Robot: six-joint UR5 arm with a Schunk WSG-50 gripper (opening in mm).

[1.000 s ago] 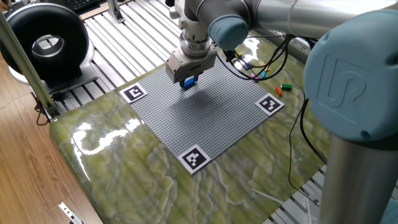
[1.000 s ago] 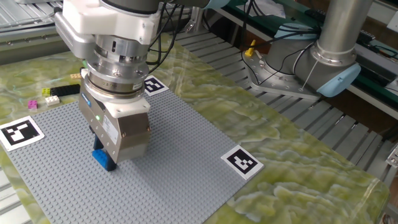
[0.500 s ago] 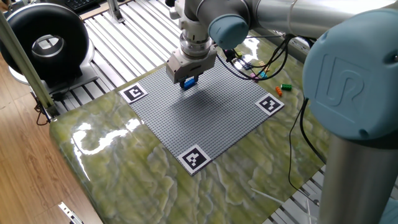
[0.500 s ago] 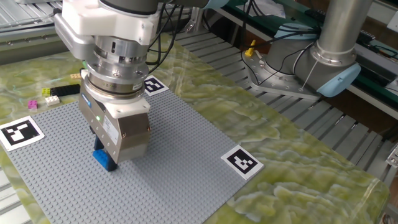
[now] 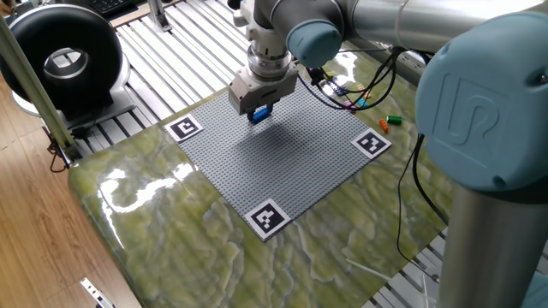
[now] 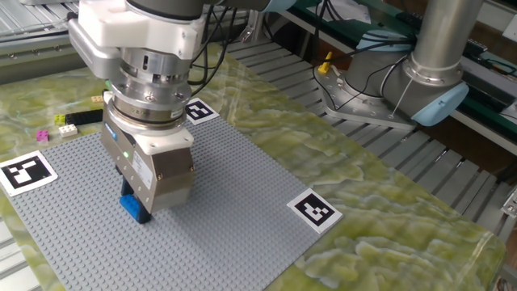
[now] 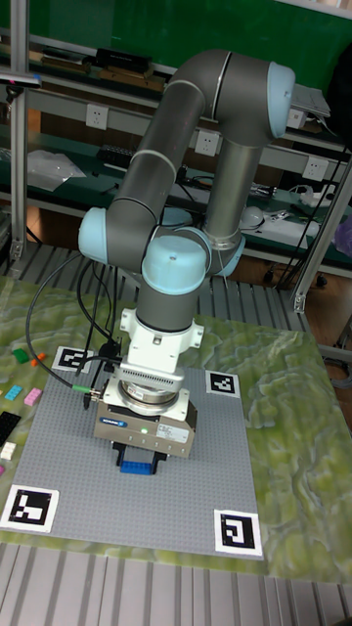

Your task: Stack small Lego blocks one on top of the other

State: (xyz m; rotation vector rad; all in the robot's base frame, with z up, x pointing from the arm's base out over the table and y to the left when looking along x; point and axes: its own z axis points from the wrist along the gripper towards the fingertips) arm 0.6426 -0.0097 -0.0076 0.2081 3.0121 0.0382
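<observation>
The blue Lego block (image 6: 135, 208) sits on the grey baseplate (image 6: 234, 194), towards its 9 o'clock side in the other fixed view, directly under the gripper (image 6: 139, 202), between its fingers, which appear closed on it, though the contact is mostly hidden.

**Three cameras ring the grey baseplate**

One fixed view looks down from high and well back, past the arm's blue shoulder cap (image 5: 479, 111), onto the whole grey baseplate (image 5: 282, 162) and its marker tags. The other fixed view sits low and close on a different side, the gripper housing filling its left half, with the arm's base (image 6: 436, 73) behind. The tall fixed view faces the arm head-on from the table edge, shelves behind. All three share the baseplate and the blue brick (image 7: 137, 464).
</observation>
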